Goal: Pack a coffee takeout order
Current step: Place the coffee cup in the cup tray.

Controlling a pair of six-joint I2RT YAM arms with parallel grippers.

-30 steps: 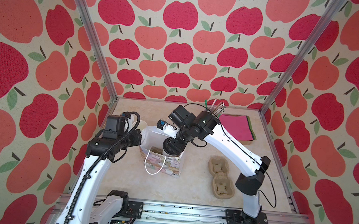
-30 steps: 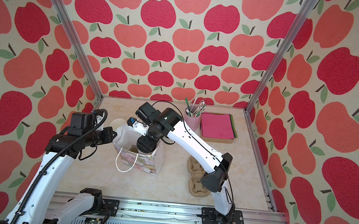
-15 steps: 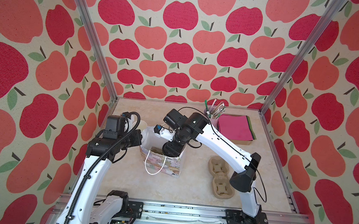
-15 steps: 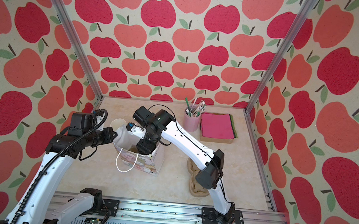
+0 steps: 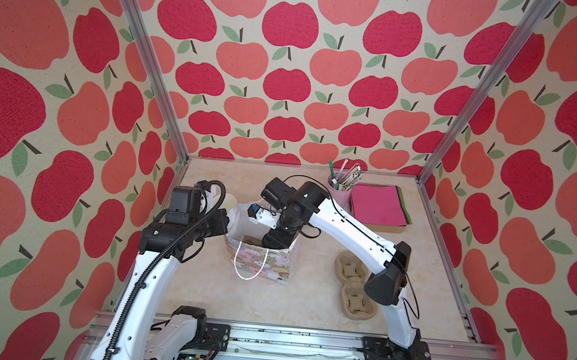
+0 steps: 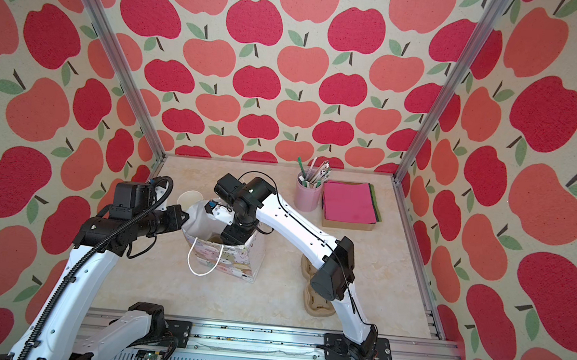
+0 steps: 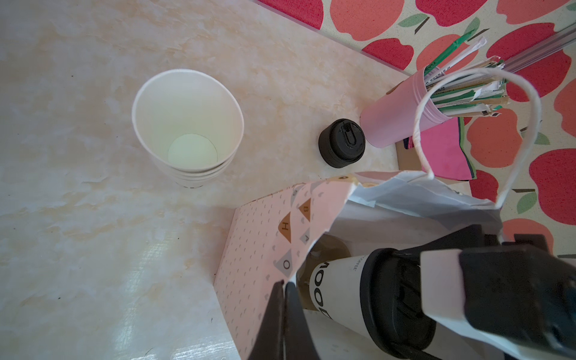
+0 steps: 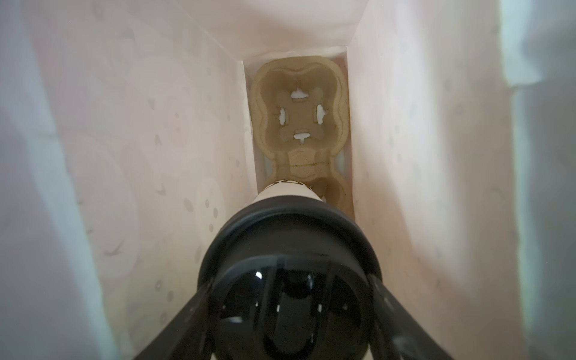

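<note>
The cup (image 7: 330,286), capped with its black lid (image 8: 290,237), is held inside the bag (image 5: 261,267) by the right gripper (image 8: 288,311), whose jaws are spread wide and clamped on the lid's sides. The cup is carried below the gripper, its base at one pocket of the carrier (image 8: 299,112) on the bag's floor; whether it is seated cannot be told. The bag's rim is pinched by the left gripper (image 7: 284,299), closed tight on the paper. The green straw (image 5: 331,168) is kept in the pink holder (image 5: 337,192) and the napkin (image 5: 377,203) on its stack, both apart from the bag.
</note>
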